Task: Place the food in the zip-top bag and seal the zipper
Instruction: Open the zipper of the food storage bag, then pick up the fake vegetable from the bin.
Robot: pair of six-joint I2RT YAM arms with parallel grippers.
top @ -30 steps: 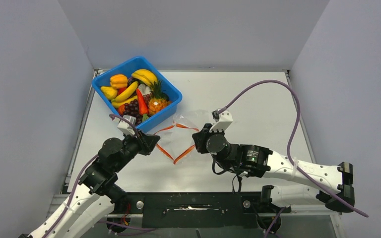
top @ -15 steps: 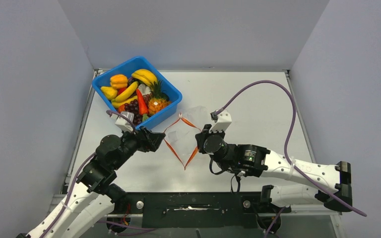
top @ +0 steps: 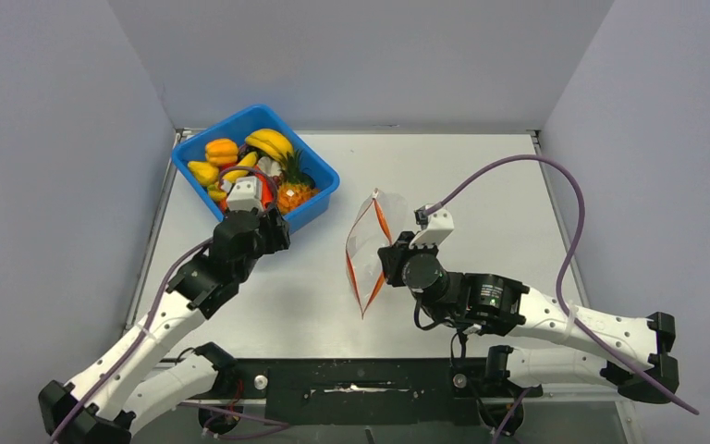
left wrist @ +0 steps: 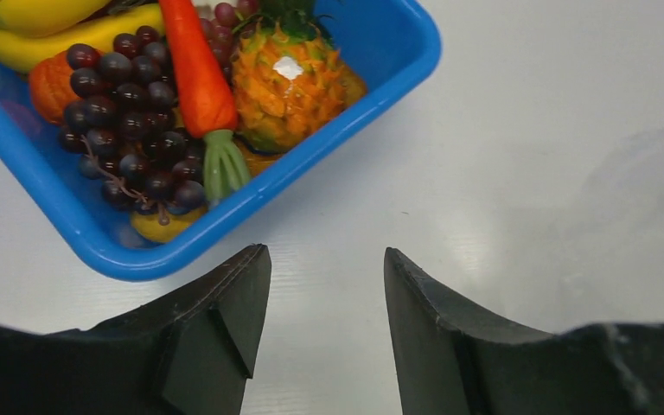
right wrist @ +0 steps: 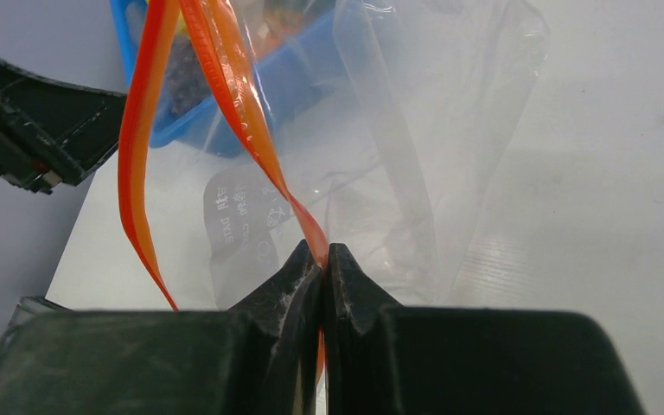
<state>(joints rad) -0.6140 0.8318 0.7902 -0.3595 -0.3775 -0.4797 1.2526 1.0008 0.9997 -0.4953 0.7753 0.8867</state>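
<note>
The clear zip-top bag (top: 367,248) hangs with its mouth open, red-orange zipper (top: 376,289) on both lips. My right gripper (top: 389,264) is shut on one lip of the zipper (right wrist: 259,138), holding the bag (right wrist: 432,130) up off the table. The food lies in the blue bin (top: 319,173): bananas (top: 271,142), carrot (left wrist: 194,73), grapes (left wrist: 130,112), pineapple (left wrist: 290,78), a pepper (top: 221,150). My left gripper (top: 263,227) is open and empty, at the bin's near edge (left wrist: 95,251), fingertips (left wrist: 255,259) over bare table.
The bin stands at the table's back left. Grey walls close in the table on three sides. The right arm's purple cable (top: 555,185) arcs over the right half of the table.
My left gripper has let go of the bag's lip, opened and moved back toward the bin. My right gripper has carried the bag slightly right; the mouth has narrowed.
</note>
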